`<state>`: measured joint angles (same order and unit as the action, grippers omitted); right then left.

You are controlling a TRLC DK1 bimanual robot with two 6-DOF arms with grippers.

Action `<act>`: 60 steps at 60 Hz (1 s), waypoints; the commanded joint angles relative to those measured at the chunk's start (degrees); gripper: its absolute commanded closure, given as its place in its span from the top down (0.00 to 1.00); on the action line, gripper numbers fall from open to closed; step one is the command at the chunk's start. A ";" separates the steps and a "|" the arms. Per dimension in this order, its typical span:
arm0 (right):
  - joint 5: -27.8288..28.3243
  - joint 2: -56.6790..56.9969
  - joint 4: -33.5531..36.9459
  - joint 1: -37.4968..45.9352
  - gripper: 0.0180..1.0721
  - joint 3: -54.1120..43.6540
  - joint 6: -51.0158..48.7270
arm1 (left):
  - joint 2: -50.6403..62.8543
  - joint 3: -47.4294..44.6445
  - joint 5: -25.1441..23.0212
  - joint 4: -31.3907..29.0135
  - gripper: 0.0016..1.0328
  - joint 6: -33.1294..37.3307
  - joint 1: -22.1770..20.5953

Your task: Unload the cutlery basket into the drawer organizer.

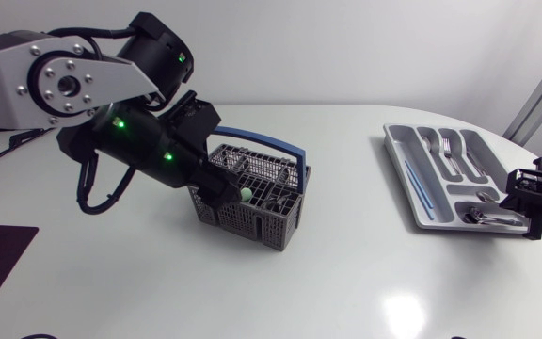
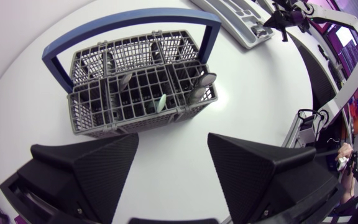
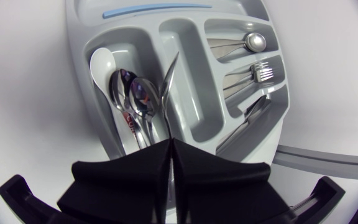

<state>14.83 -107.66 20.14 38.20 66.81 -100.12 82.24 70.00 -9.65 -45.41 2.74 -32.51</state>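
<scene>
The left gripper hangs with fingers spread wide just above the grey cutlery basket holding a few pieces, and far across the table the right gripper pinches a thin silver utensil over the drawer organizer, beside its spoons.

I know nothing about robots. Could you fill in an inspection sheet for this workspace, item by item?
Surface: white table, glossy, with light glare.
Job's things: grey cutlery basket with a blue handle, a few pieces inside; grey drawer organizer at the right, holding spoons and forks in separate compartments.
Clutter: nothing seen.
Grippers: left tool open, above the table beside the basket, holding nothing; right tool shut on a slim metal piece over the organizer.
Cables: black cable loop hanging from the left arm, clear of the basket.
Surroundings: dark mat at the lower left, metal post at the right.
</scene>
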 commanded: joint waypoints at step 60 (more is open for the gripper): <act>-3.05 24.86 1.48 -12.88 0.69 -20.75 10.73 | 2.49 1.72 0.86 -3.46 0.87 20.72 0.26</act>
<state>11.75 -85.32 19.73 27.31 48.01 -91.96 84.38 70.76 -8.86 -49.04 18.37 -32.73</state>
